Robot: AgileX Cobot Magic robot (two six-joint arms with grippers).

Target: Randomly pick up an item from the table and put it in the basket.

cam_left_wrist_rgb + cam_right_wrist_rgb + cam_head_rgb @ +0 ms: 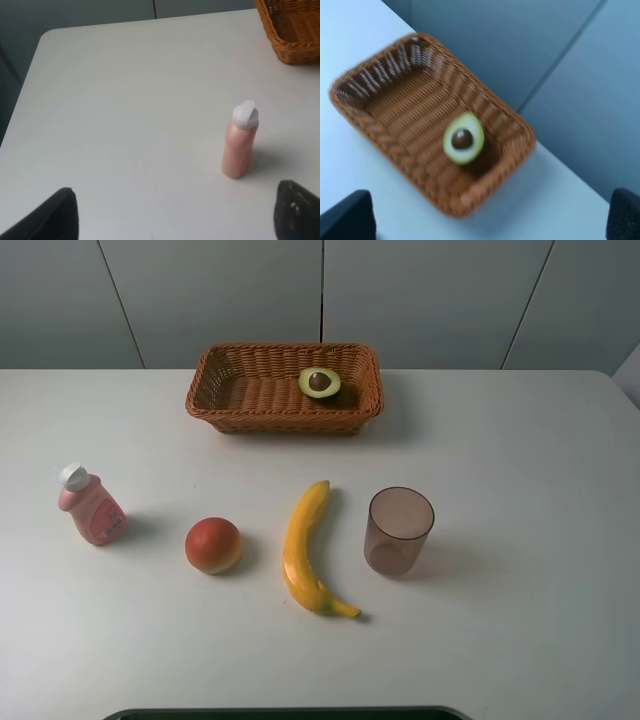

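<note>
The avocado half (319,382), cut face up with its brown pit showing, lies inside the orange-brown wicker basket (225,405) at the back of the white table (520,460), near the basket's right end. The right wrist view, blurred, shows the avocado (463,138) in the basket (375,130) with the right gripper's (487,220) fingertips (347,220) spread wide and empty. The left gripper (175,217) is open and empty above the table's left side, its fingertips (60,212) apart. Neither gripper shows in the exterior view.
On the table's front half stand a pink bottle (91,506) with a white cap, an orange-red round fruit (213,545), a yellow banana (306,545) and a translucent brownish cup (398,530). The bottle (240,140) stands upright in the left wrist view, with the basket corner (292,30) beyond.
</note>
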